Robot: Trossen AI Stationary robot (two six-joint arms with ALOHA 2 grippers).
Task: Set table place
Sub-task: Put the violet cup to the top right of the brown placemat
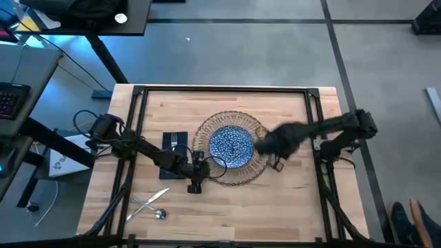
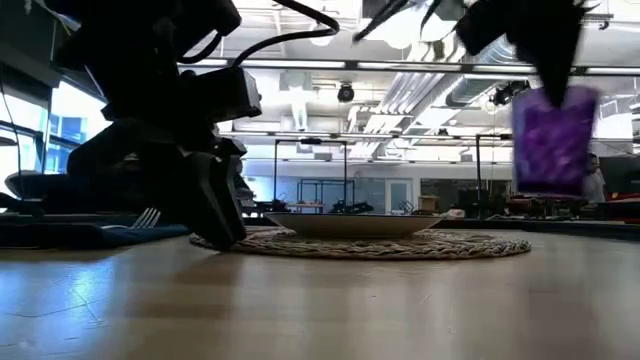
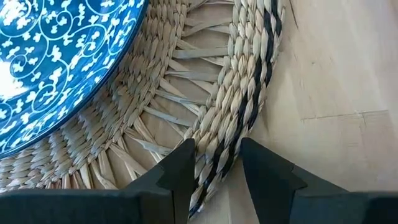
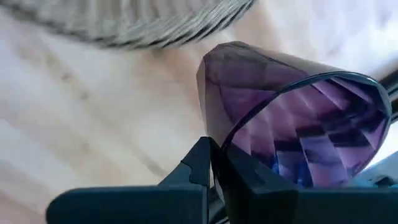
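A round woven placemat lies mid-table with a blue patterned plate on it. To its left lies a dark napkin with a fork on top. A spoon and knife lie near the front left. My left gripper is down at the placemat's near-left rim, shut on it. My right gripper hangs above the placemat's right side, shut on a purple cup that is in the air. My left gripper pinches the placemat's braided outer rim between its two fingers, one finger on the mat's inner side and one outside the edge. The fingers slant down from the table's left. The mat lies flat on the table. My right gripper grips the cup's wall at the rim, one finger outside and one inside the cup. It comes from above. The cup hangs below the fingers, roughly upright and lifted well clear of the table.
Black rail frame runs around the tabletop's far and side edges. Bare wood spreads along the near side and right of the placemat. A dark desk with a keyboard stands off the table's left.
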